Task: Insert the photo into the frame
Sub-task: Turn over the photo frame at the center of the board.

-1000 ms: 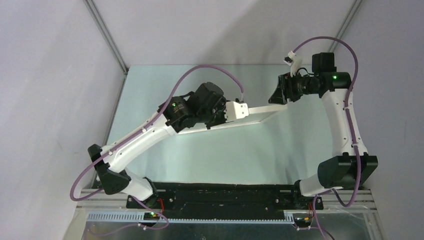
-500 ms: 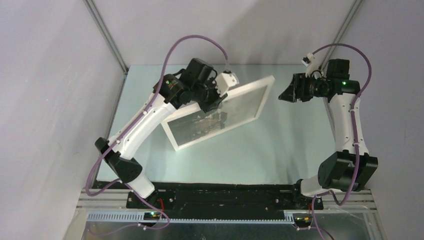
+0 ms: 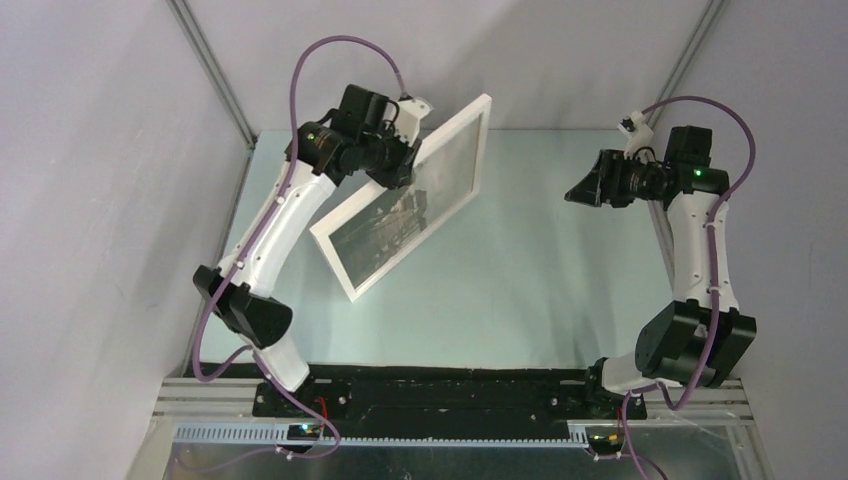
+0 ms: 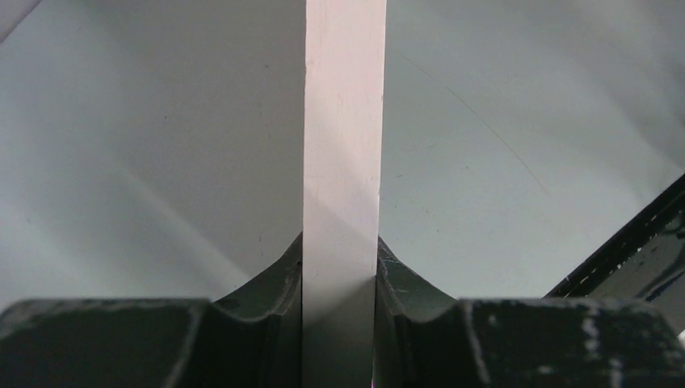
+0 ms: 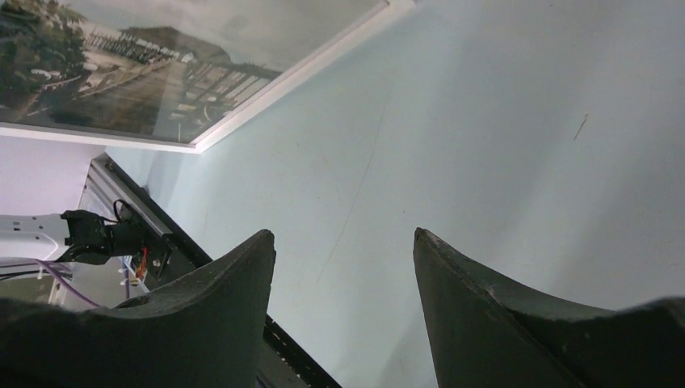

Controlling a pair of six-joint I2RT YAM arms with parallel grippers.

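Note:
The frame (image 3: pixel 332 262) has a white front and hangs tilted in the air over the centre-left of the table. The photo (image 3: pixel 405 215), a grey-brown pier scene, shows behind its pane. My left gripper (image 3: pixel 403 165) is shut on the frame's upper edge. In the left wrist view the white frame edge (image 4: pixel 343 145) stands clamped between both fingers of the left gripper (image 4: pixel 339 271). My right gripper (image 3: pixel 578 190) is open and empty, well to the right of the frame. The right wrist view shows the right gripper (image 5: pixel 343 242) open, with the frame (image 5: pixel 299 77) and photo (image 5: pixel 121 73) at top left.
The pale teal table top (image 3: pixel 520 290) lies below both arms. A black rail (image 3: pixel 450 385) with the arm bases runs along the near edge. Grey walls and metal posts (image 3: pixel 215 80) close in the left, back and right sides.
My left arm has swung the frame towards the back and a little to the left, turning its front towards the camera. My right gripper has drawn back to the right, away from the frame's end.

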